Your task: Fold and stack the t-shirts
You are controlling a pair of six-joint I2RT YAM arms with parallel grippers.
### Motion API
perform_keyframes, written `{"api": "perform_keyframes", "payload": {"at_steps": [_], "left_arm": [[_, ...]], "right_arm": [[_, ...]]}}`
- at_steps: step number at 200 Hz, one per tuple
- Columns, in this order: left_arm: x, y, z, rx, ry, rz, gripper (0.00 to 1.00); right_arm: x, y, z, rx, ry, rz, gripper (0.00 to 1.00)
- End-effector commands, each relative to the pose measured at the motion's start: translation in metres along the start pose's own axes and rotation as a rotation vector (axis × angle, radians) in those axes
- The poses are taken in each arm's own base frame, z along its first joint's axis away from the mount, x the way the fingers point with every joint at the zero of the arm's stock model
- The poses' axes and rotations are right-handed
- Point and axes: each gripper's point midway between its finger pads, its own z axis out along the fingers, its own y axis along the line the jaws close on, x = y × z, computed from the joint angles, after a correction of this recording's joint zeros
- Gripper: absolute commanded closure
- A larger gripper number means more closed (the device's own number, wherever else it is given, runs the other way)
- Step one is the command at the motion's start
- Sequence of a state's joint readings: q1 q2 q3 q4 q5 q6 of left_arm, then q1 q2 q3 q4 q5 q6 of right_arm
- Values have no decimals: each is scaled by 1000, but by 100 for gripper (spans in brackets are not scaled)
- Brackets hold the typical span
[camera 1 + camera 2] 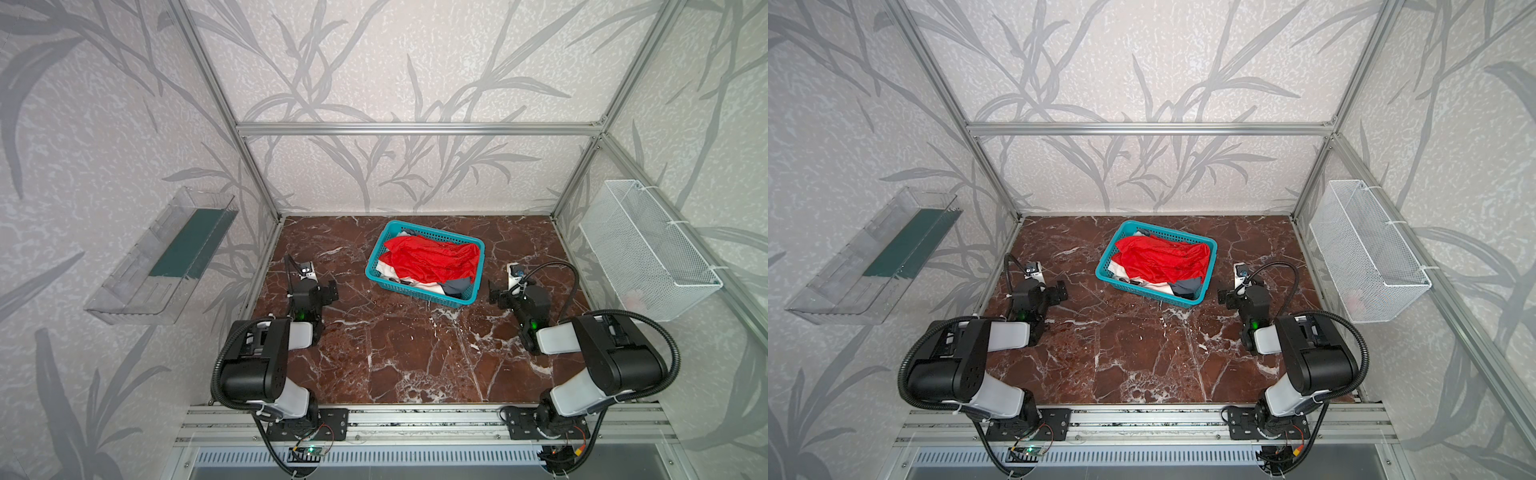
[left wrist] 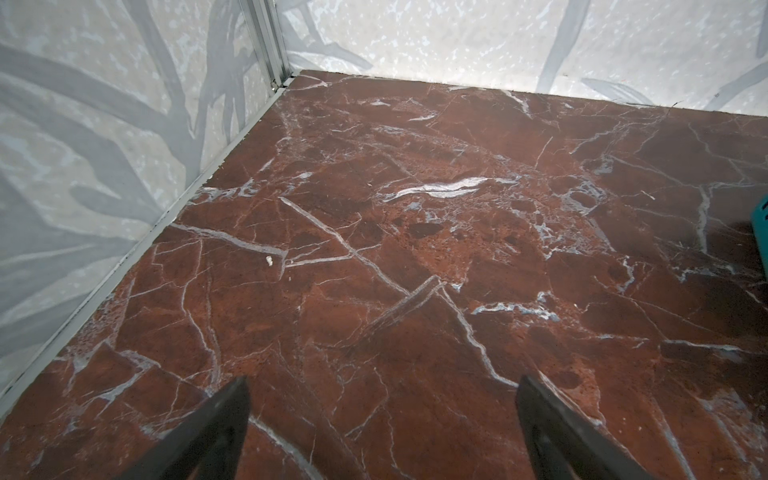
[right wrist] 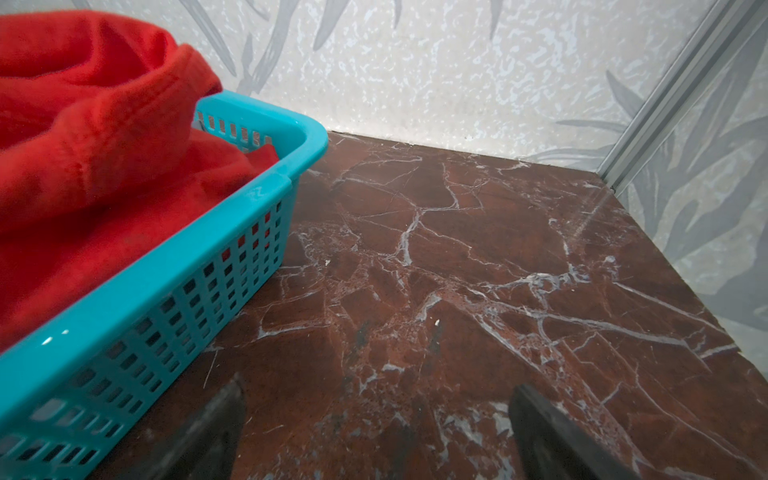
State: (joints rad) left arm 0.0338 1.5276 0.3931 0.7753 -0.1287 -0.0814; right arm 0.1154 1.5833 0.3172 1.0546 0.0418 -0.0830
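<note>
Teal basket (image 1: 436,233), sitting toward twelve o'clock on the marble table (image 1: 395,353), is holding the crumpled t-shirts: red tee (image 1: 432,259) lying uppermost, white one (image 1: 388,271) peeking out at seven o'clock, grey-blue one (image 1: 457,284) at five. Left gripper (image 2: 382,386) is hovering at the basket's nine o'clock, right gripper (image 3: 376,392) at three; both are standing spread wide, grasping nothing.

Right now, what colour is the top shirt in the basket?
The top shirt is plain bright red, shown best in the right wrist view.
</note>
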Motion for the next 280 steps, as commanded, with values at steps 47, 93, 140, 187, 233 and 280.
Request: {"api": "perform_keyframes", "payload": {"at_steps": [47,93,140,187,233,280], "left_arm": [[-16,-1,0,2,-44,3,1],[-16,-1,0,1,-45,2,1],[-67,16,-31,-137,-7,-93,1],[-107,-56,-46,191,192,-240,1],[-88,-117,-114,569,467,-227,1],[-64,-133,-164,765,547,-207,1]], "right_arm": [[-6,-2,10,9,23,5,1],[-8,1,6,-1,5,-6,1],[-53,3,-36,117,-63,-70,1],[-74,26,-70,-57,121,51,1],[-104,105,-103,-404,202,-28,1],[-102,220,-98,-717,248,-331,16]]}}
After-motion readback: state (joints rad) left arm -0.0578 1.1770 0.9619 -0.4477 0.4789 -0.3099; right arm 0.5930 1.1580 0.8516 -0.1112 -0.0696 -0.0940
